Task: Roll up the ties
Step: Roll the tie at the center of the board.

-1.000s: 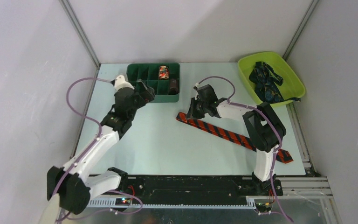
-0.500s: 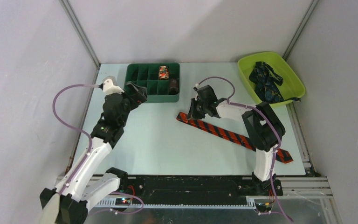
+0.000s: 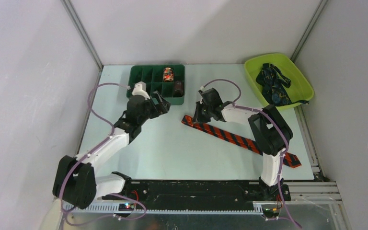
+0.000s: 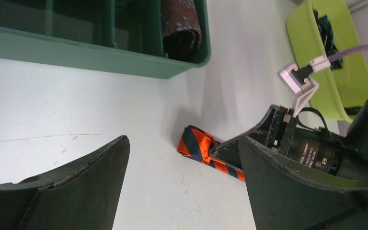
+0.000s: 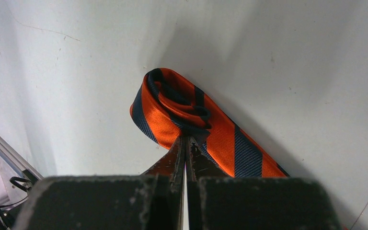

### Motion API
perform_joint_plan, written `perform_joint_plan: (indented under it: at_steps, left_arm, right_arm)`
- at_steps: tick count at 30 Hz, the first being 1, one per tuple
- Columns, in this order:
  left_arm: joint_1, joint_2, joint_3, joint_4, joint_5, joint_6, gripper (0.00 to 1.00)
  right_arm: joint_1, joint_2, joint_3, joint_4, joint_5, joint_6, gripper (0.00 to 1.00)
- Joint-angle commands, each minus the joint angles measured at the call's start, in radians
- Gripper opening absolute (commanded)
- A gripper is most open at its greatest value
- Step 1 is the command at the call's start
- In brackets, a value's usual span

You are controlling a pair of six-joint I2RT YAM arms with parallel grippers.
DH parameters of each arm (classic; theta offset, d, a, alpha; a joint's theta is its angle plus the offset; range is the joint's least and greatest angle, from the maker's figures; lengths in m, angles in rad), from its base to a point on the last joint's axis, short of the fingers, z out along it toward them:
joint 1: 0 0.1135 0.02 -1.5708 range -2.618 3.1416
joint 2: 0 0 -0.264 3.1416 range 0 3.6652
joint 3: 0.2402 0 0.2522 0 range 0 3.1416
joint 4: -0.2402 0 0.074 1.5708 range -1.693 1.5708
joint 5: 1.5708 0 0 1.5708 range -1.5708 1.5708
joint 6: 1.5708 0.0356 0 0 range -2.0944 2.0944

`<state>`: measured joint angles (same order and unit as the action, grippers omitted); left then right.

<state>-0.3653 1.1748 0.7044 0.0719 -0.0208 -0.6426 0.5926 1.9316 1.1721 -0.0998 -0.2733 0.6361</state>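
Striped tie (image 5: pixel 220 143), end pinched by right gripper (image 5: pixel 186 142)

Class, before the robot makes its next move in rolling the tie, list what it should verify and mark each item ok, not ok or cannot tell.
1. Right gripper: fingers shut on the folded end of the orange satin necktie with dark diagonal stripes: ok.
2. First turn of the roll formed at that end: ok.
3. Visible length of the necktie lies straight on the table: ok.
4. Left gripper open and not touching the necktie: ok.
5. Empty compartment in the green plastic divided tray: ok.
6. Grip firm enough for rolling: cannot tell.
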Motion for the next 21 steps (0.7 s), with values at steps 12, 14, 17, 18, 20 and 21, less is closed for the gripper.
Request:
perform_joint_plan:
  at_steps: [12, 14, 17, 18, 20, 21]
  left_arm:
    - [-0.094, 0.36, 0.032, 0.239, 0.16, -0.014, 0.93]
    - [-0.095, 0.402, 0.036, 0.274, 0.185, -0.022, 0.92]
    - [-0.095, 0.46, 0.035, 0.324, 0.224, -0.038, 0.89]
    - [-0.096, 0.47, 0.034, 0.347, 0.23, -0.04, 0.88]
    - [-0.095, 0.494, 0.035, 0.375, 0.246, -0.043, 0.86]
    - [-0.095, 0.506, 0.033, 0.382, 0.253, -0.042, 0.85]
  right_arm:
    - [-0.008, 0.007, -0.031, 0.034, 0.006, -0.005, 0.0]
    - [-0.009, 0.009, -0.031, 0.035, 0.003, -0.004, 0.0]
    - [-0.01, 0.01, -0.031, 0.035, 0.002, -0.003, 0.0]
    - [-0.01, 0.012, -0.031, 0.035, 0.001, -0.003, 0.0]
    - [-0.01, 0.013, -0.031, 0.036, -0.001, -0.003, 0.0]
    - [-0.011, 0.013, -0.032, 0.036, -0.001, -0.003, 0.0]
